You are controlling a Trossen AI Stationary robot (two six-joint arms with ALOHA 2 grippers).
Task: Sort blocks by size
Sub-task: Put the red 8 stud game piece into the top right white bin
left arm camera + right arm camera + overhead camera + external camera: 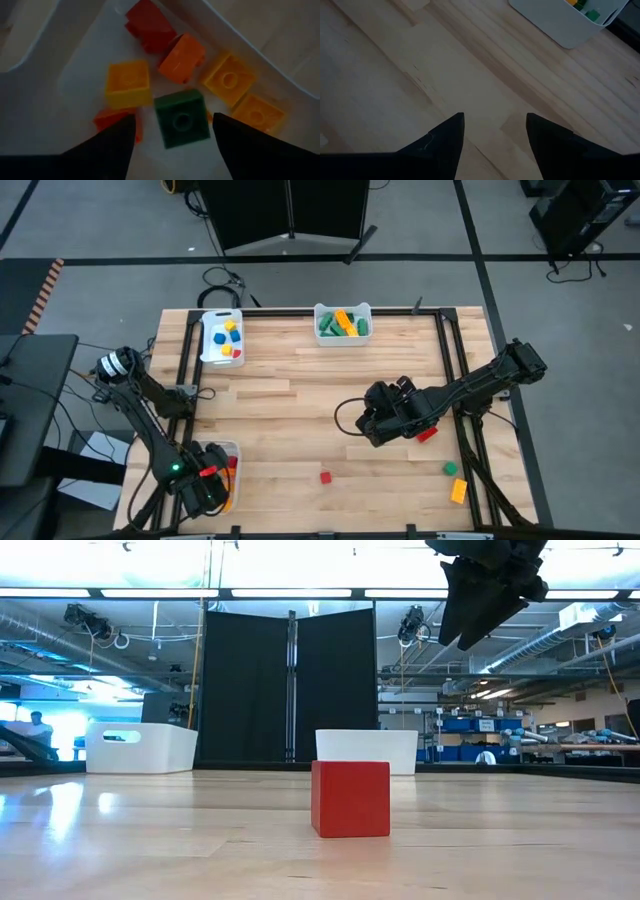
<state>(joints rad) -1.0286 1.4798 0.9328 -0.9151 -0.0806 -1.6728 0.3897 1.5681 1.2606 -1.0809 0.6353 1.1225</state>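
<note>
**Left pincer open over a tray of small bricks; right pincer empty above bare wood**

The left pincer (172, 131) hangs over the white tray (228, 448) at the tabletop's (300, 400) near left corner, its two dark fingers spread apart with nothing between them. Just beyond the tips a green brick (181, 118) lies in the tray among yellow, orange and red ones.

The right pincer (495, 125) hovers above bare wood right of the middle, fingers apart and holding nothing. A red block (428, 435) lies beside that arm.

A small red cube (325, 477) sits alone near the front edge. A green block (451, 469) and an orange block (458, 491) lie near the front right corner. Two more trays stand at the far edge: one (207, 340) holding yellow, blue and red bricks, the other (342, 340) holding green and orange ones.
</note>
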